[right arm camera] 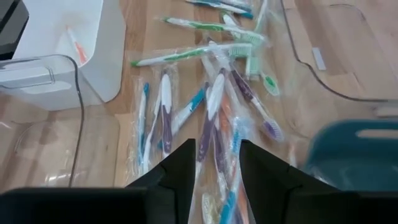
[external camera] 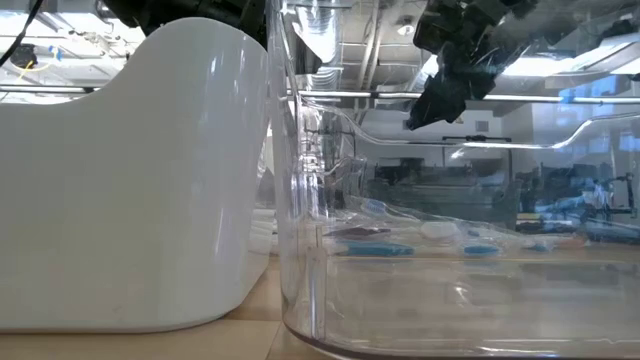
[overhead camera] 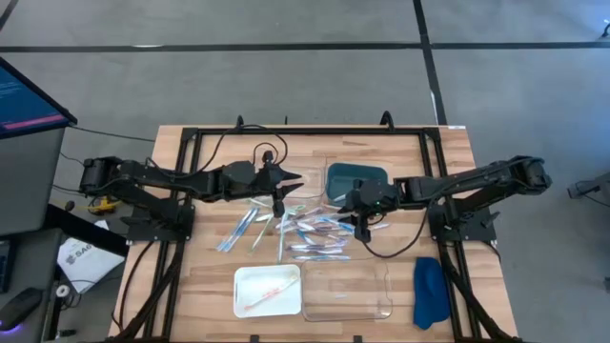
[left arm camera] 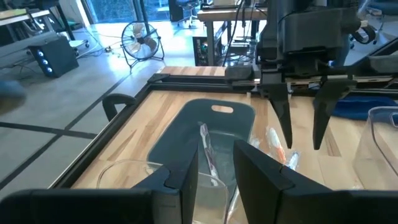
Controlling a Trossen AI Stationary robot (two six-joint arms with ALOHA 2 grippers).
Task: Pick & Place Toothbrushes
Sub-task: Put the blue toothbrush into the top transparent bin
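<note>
— While both arms hang over the table's middle, where are the toothbrushes (overhead camera: pixel 310 233)?

— Scattered in wrappers between the grippers; one lies in the white tray (overhead camera: pixel 268 290).

— And the left gripper (overhead camera: pixel 278 204)?

— Fingers parted, holding nothing I can see.

— The right gripper (overhead camera: pixel 363 228)?

— Likewise parted, just above the pile, by the teal tray (overhead camera: pixel 356 177).

I see even, bright overhead light and soft shadows. Glare streaks the clear tray (external camera: pixel 420 200); my near fingers (right arm camera: pixel 180 168) blur, and daylight floods the room behind.
</note>
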